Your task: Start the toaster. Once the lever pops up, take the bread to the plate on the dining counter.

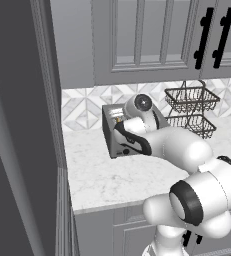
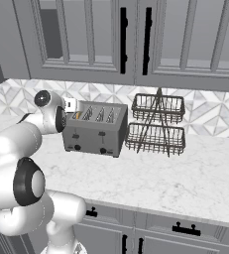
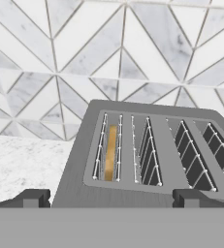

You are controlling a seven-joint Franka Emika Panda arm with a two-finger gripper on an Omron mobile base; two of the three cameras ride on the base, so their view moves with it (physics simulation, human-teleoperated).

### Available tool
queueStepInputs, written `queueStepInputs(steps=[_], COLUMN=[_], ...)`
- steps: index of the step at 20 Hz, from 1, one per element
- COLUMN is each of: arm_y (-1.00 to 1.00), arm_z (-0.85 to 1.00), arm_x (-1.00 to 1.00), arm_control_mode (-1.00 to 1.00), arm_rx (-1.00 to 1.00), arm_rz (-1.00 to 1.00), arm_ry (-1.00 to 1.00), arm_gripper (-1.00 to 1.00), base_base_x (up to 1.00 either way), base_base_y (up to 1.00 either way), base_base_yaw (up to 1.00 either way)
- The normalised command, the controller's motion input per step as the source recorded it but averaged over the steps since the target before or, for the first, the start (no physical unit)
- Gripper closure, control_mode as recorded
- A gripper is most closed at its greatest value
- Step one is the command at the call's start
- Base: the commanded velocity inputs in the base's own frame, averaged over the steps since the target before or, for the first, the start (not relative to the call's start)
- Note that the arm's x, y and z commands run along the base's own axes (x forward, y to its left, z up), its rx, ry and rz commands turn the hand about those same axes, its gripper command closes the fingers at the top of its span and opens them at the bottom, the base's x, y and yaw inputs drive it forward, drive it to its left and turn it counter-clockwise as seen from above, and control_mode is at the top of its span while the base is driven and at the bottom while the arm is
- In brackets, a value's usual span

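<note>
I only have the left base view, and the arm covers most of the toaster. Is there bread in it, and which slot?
Observer: Yes. The hand view shows the bread sunk in the leftmost slot of the toaster.
Operator: Are the other slots loaded?
Observer: No, the hand view shows bare wire guides in them.
Operator: Are the levers pressed?
Observer: The right base view shows only the right front lever high, near the top of its track; the left one is pressed down.
Operator: Gripper?
Observer: The gripper is open above the toaster's near edge.

I see a white marble surface [image 2: 185, 183] over grey cabinets, carrying the toaster [image 2: 93, 130] and, just beside it, what looks like a two-tier wire basket rack [image 2: 156, 126].
</note>
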Motion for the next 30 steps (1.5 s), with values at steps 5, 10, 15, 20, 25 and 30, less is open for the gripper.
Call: queueStepInputs(steps=[5,10,15,20,25,30], arm_y=[0.00,0.00,0.00,0.00,0.00,0.00], arm_z=[0.00,0.00,0.00,0.00,0.00,0.00], arm_x=[0.00,0.00,0.00,0.00,0.00,0.00], arm_control_mode=[-1.00,-1.00,-1.00,-1.00,-1.00,-1.00], arm_rx=[0.00,0.00,0.00,0.00,0.00,0.00], arm_rz=[0.00,0.00,0.00,0.00,0.00,0.00], arm_ry=[0.00,0.00,0.00,0.00,0.00,0.00], arm_gripper=[-1.00,-1.00,-1.00,-1.00,-1.00,-1.00], base_base_x=[0.00,0.00,0.00,0.00,0.00,0.00], base_base_y=[0.00,0.00,0.00,0.00,0.00,0.00], base_base_yaw=[0.00,0.00,0.00,0.00,0.00,0.00])
